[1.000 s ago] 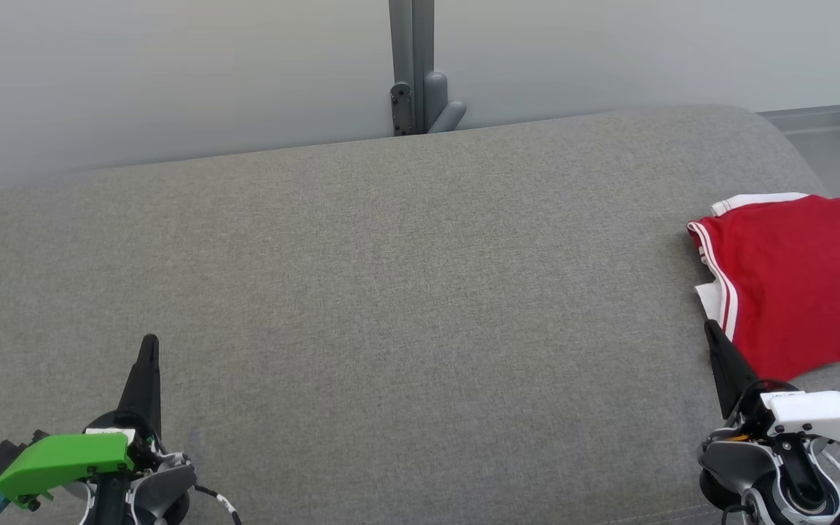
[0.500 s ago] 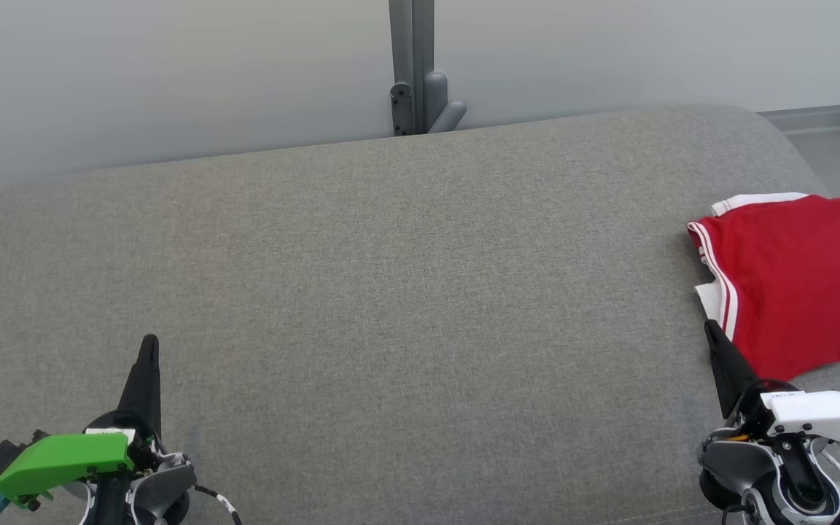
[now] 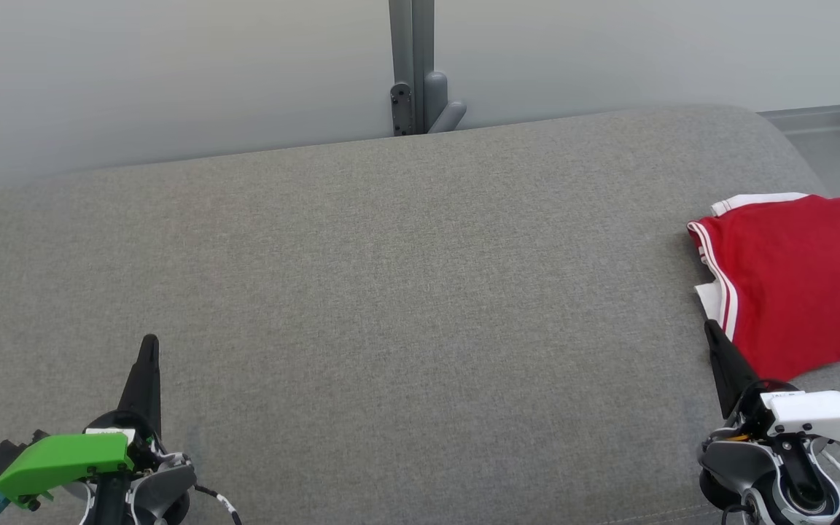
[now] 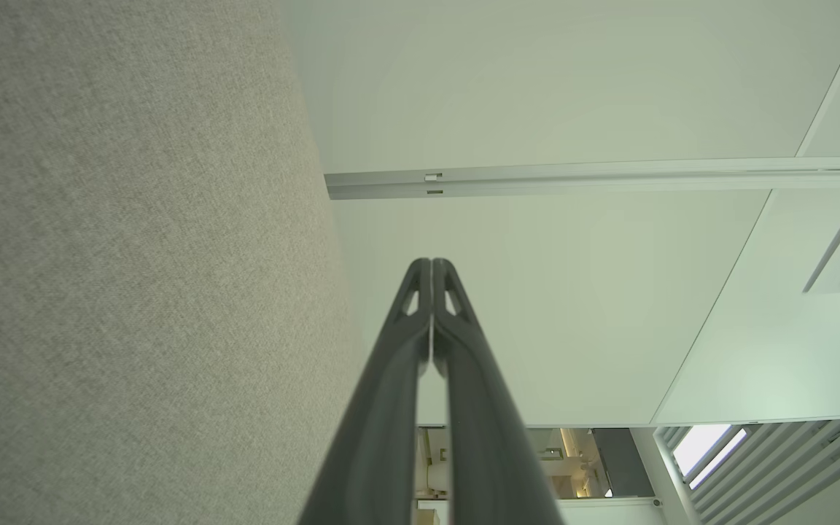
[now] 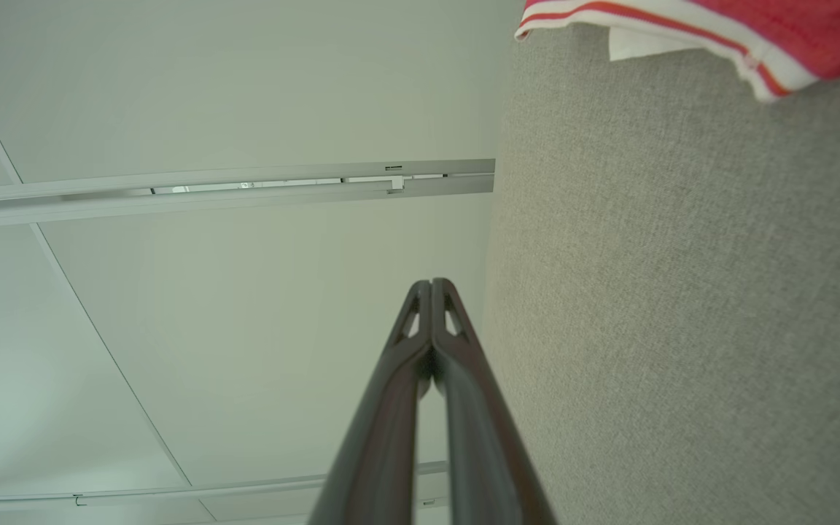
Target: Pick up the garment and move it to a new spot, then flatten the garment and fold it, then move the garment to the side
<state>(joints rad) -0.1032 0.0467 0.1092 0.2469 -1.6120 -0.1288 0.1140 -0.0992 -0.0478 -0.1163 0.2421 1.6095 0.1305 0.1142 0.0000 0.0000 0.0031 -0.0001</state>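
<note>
HEAD: red fabric garment with white-striped trim (image 3: 799, 281) lies at the right end of your grey woven padded bench (image 3: 391, 292), just beside and up-right of the right gripper (image 3: 709, 328); left gripper (image 3: 149, 341) is well apart, so the right arm is nearer; the garment's long axis is cut off by the frame | LEFT WRIST: fingers pressed together, empty, bench alongside | RIGHT WRIST: fingers together, empty; striped hem (image 5: 646, 18) close ahead to the right, finer than the head view gives you

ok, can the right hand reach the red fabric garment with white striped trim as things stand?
Probably yes: the right hand, shut, sits right beside the red garment, nothing but grey fabric cushion between them.
</note>
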